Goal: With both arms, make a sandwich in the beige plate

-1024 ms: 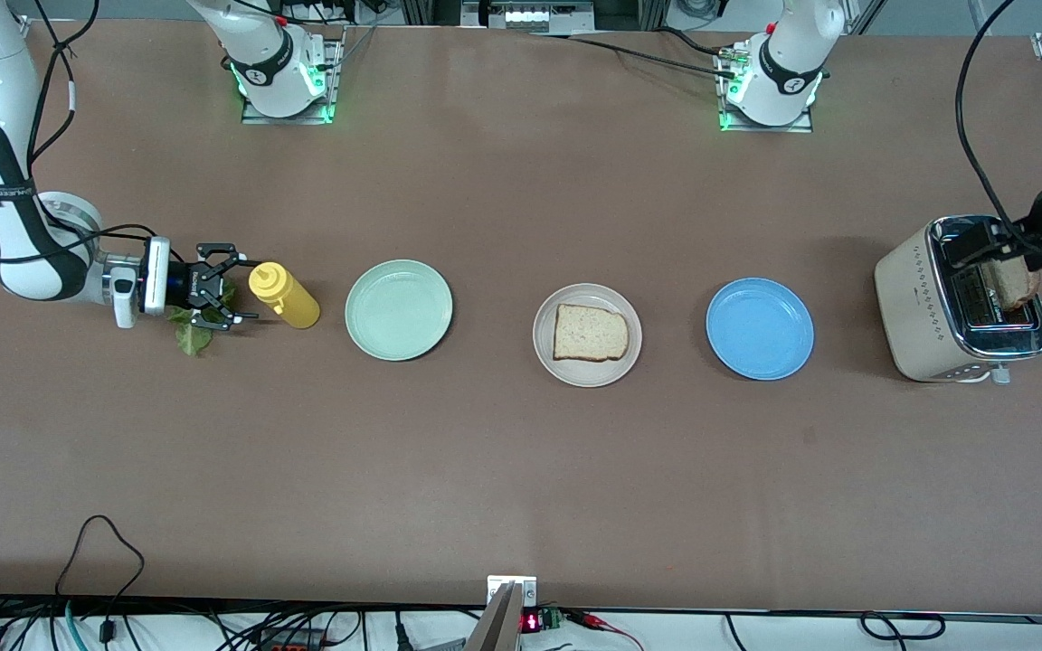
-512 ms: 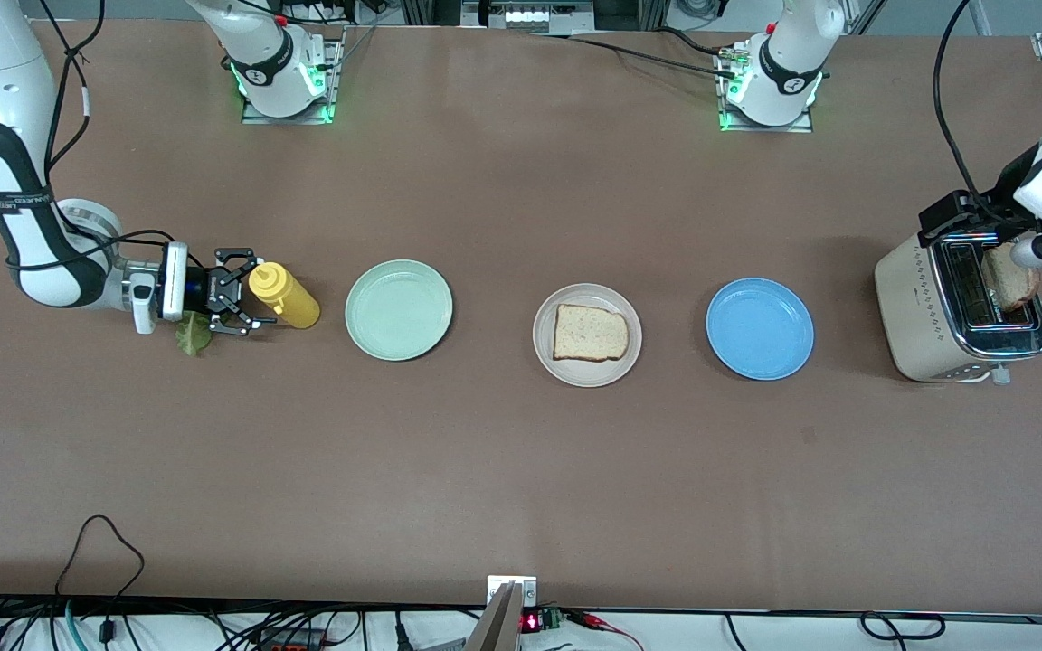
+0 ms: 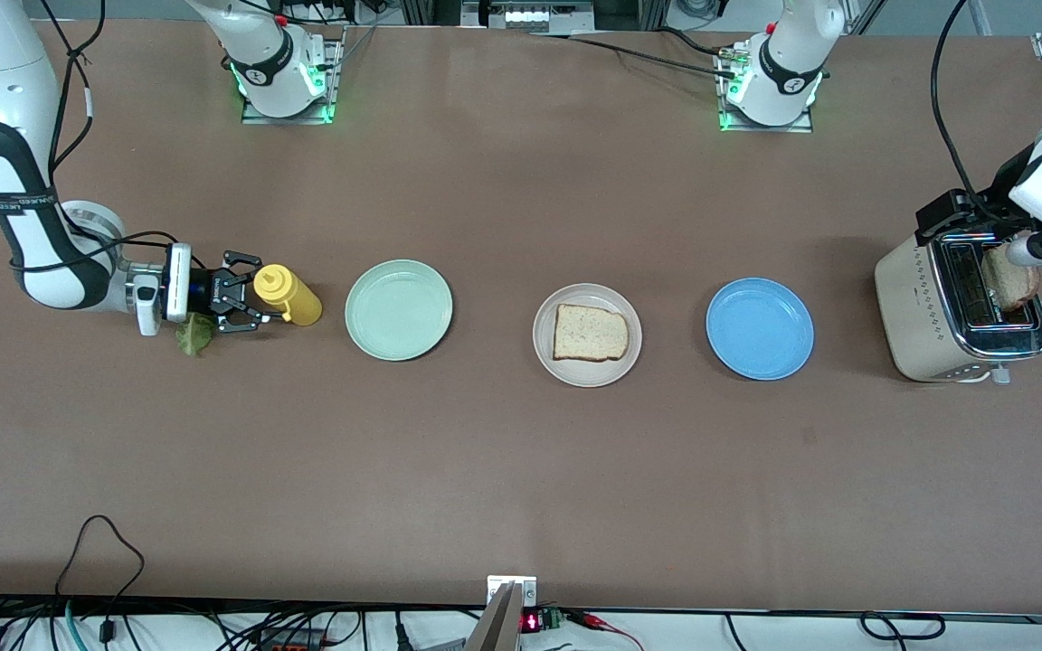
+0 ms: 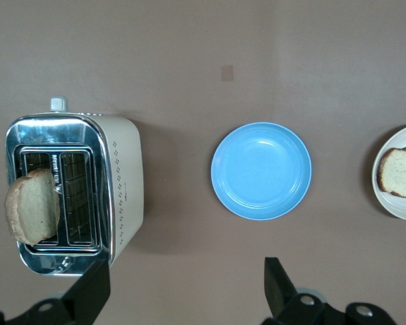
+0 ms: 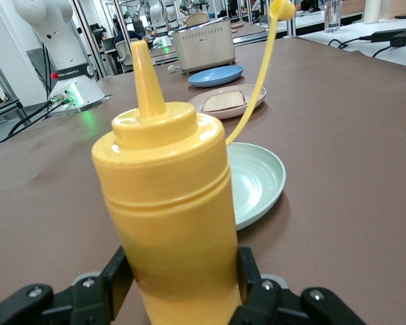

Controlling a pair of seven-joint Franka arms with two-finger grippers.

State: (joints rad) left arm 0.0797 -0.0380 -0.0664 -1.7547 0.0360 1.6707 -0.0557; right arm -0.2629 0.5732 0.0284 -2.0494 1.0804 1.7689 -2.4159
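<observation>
While the beige plate (image 3: 587, 335) sits in the middle of the row with one bread slice (image 3: 590, 332) on it, the sandwich is not complete: no lettuce and no second slice are there. The lettuce leaf (image 3: 194, 333) lies on the table near the right arm's end, partly under the right gripper (image 3: 254, 296). This gripper is low at the table, with its fingers on both sides of the yellow squeeze bottle (image 3: 287, 296), probably to take sauce for the bread. The right wrist view shows the fingers (image 5: 118, 277) touching the bottle body and the cap hanging open on its strap. The mint plate (image 3: 399, 309) and the blue plate (image 3: 760, 328) are bare.

At the other end of the table, the left gripper (image 4: 186, 288) hovers over the toaster (image 3: 960, 308) with its fingers wide apart and holding nothing. The second slice (image 4: 32, 206) stands up from a slot, ready for grasping. The left wrist view shows the open fingers, but in the front view the arm hides them.
</observation>
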